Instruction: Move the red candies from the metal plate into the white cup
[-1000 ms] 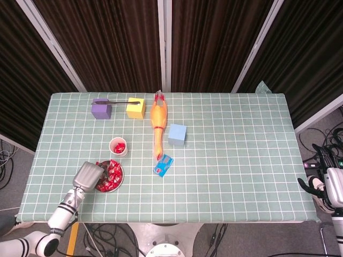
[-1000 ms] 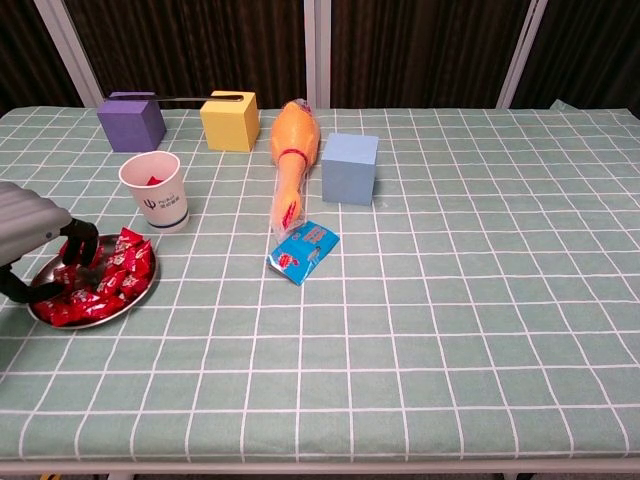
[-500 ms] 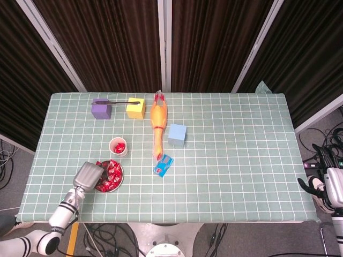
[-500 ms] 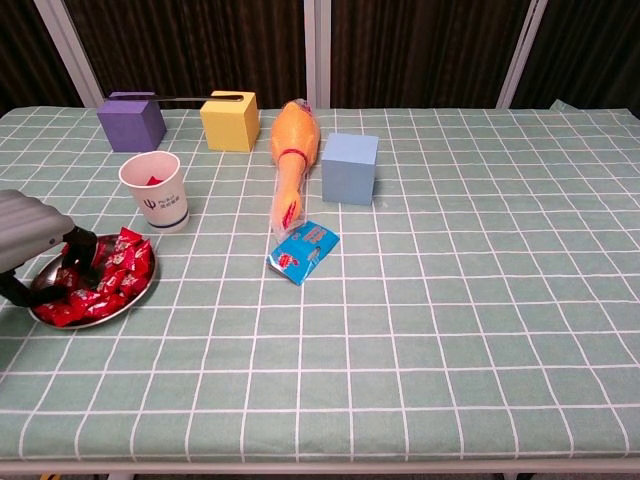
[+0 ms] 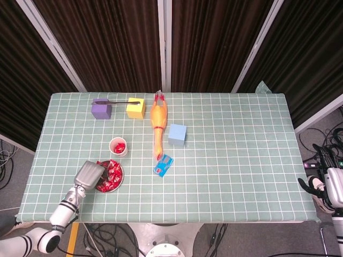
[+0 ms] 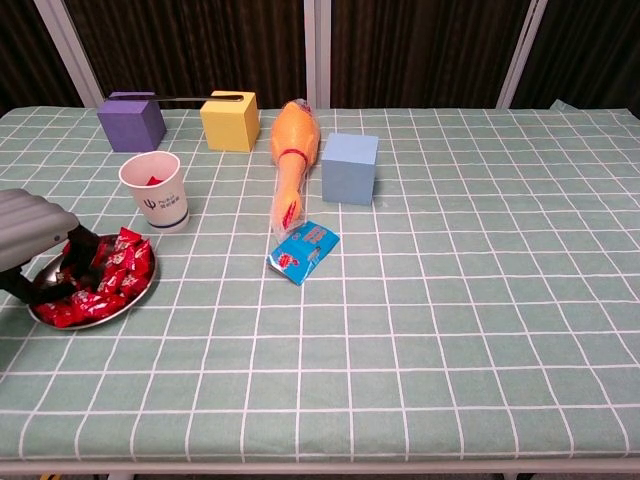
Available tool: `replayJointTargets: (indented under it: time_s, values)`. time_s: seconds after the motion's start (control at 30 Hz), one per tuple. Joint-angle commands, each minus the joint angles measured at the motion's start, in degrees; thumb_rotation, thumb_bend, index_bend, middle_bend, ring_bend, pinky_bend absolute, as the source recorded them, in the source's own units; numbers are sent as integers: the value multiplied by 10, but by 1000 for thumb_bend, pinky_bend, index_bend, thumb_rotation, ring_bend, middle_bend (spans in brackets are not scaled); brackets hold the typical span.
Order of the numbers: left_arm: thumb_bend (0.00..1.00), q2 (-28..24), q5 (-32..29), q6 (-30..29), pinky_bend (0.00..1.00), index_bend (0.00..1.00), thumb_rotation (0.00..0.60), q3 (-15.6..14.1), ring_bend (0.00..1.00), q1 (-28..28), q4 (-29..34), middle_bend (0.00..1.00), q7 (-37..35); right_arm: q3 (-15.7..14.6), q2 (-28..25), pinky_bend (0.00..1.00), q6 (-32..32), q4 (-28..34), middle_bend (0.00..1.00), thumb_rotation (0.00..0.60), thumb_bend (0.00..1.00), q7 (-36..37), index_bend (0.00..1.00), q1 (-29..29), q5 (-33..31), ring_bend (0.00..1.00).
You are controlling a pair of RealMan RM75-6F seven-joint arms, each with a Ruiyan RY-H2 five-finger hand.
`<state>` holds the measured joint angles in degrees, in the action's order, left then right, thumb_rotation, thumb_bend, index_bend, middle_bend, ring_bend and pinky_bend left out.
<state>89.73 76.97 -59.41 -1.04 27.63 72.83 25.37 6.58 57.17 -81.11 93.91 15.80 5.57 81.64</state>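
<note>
Red candies (image 5: 110, 176): head view; a loose heap of wrapped pieces lying in the metal plate (image 5: 119, 182), near the table's front left edge.
White cup (image 5: 118, 146): head view; upright just behind the plate and apart from it, with at least one red piece already inside.
Left hand (image 5: 89, 175): head view; over the plate's left side, its grey back to the camera, so the fingers are hidden here.
Right hand (image 5: 323, 190): head view; off the table's right edge, well apart from everything (dark fingers curled, whether closed cannot be told).
Bystanders: head view; purple block (image 5: 101, 110), yellow block (image 5: 135, 108), rubber chicken (image 5: 158, 123), light blue cube (image 5: 177, 134) and blue packet (image 5: 163, 165), none between plate and cup.
Left hand (image 6: 45, 250): chest view; dark fingertips (image 6: 76, 259) reach down into the heap, touching the candies (image 6: 105, 280); whether one is actually pinched cannot be told.
Metal plate (image 6: 135, 296): chest view; shallow and light, likely to slide if pushed sideways.
White cup (image 6: 155, 190): chest view; narrow mouth, just behind the plate.
Step in hand: closing on one candy from the heap.
Doing it well: pinch a single top wrapper (not a clump), lift straight up clear of the rim, carry it over the cup's mouth and release low, without nudging the cup.
</note>
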Motion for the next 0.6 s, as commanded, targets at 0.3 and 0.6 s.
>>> replayJointTargets:
  time_s: [0.3,0.6]
  values:
    - [456,-71,23,-40,1000,646,600,33,927,5,97,720,-43,0,0,385,-1,-2,102,600,154,3,13,-1,1,18]
    - [456,-89,16,-23,1000,641,600,100,926,62,127,717,-58,-1,0,384,-4,-6,102,600,155,8,13,-4,0,18]
